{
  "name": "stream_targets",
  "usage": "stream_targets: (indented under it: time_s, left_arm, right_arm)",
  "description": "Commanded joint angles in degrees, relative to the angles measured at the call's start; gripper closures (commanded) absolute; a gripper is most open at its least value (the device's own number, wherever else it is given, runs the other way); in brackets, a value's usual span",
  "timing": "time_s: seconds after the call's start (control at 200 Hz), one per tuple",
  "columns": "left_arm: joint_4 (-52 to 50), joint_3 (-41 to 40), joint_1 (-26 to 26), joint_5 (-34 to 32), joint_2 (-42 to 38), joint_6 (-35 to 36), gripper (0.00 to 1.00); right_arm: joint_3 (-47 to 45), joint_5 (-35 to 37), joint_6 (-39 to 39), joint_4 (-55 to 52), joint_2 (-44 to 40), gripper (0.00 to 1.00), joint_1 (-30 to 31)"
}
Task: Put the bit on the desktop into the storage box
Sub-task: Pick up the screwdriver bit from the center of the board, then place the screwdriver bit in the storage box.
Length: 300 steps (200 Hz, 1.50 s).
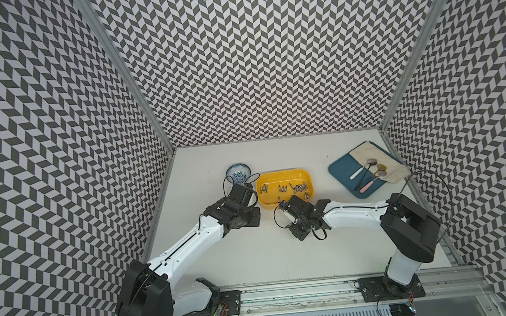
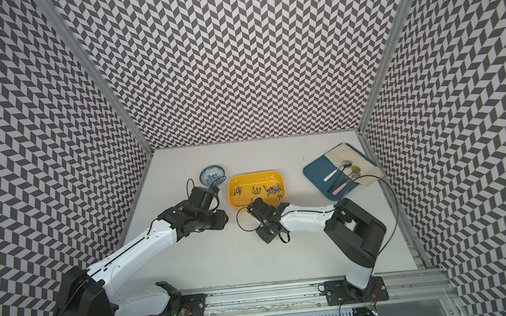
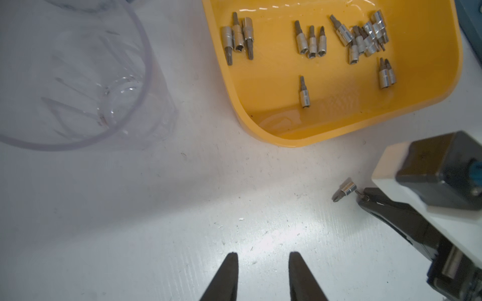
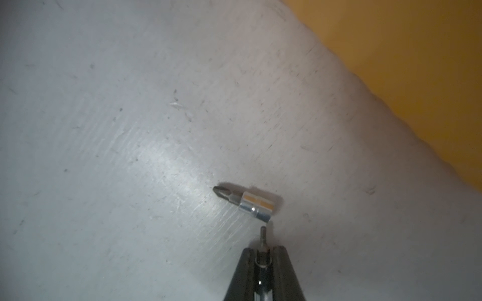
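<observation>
The yellow storage box (image 1: 281,173) (image 2: 255,175) stands mid-table with several silver bits (image 3: 310,41) lying in it. My right gripper (image 4: 264,250) is shut on a bit (image 4: 263,241) just in front of the box; its thin dark tip pokes out past the fingertips. A second bit (image 4: 250,204) (image 3: 345,189) lies loose on the white desktop, almost touching that tip. The left wrist view shows the same grip (image 3: 359,193) near the box's corner (image 3: 287,138). My left gripper (image 3: 263,256) hovers open over bare desktop left of the box, holding nothing.
A clear plastic cup (image 3: 78,78) stands beside the box's left end, and a blue-patterned bowl (image 1: 239,172) sits behind it. A blue tray (image 1: 343,172) with a cloth and spoons lies at the back right by the wall.
</observation>
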Motion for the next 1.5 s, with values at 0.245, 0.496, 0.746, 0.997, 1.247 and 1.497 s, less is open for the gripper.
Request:
stream_targets:
  time_s: [0.245,0.496,0.746,0.997,1.247,1.497]
  left_arm:
    - [5.23,-4.26,-4.19,-0.82,-2.29,-3.75,0.64]
    - [6.77,-6.69,-5.12,0.46,-3.16,-5.31,0.64]
    - [7.86,-6.92,-6.75,1.10,-2.80,-7.25,0.63]
    - [8.37,-7.18,-8.45,0.83,-1.68,-8.63,0.63]
    - [9.39,-7.62,-9.75,1.12,-0.65,-9.95,0.63]
    - [11.24,-4.44,-15.11,-2.15,4.78,-7.19,0.61]
  right_arm:
    - [1.52,-1.06,4.77,-6.16,-4.86,1.00,-0.47]
    - [6.99,-0.37,5.86,-7.62,-9.69,1.00,-7.77]
    - [24.37,-1.98,1.60,-12.39,0.03,1.00,-13.72]
    - [36.54,-5.08,-0.21,-13.08,13.85,1.00,-16.23]
    - [37.96,-4.93,0.14,-12.25,19.62,1.00,-16.61]
    - [36.52,-2.90,0.31,-10.78,21.05,1.00,-16.83]
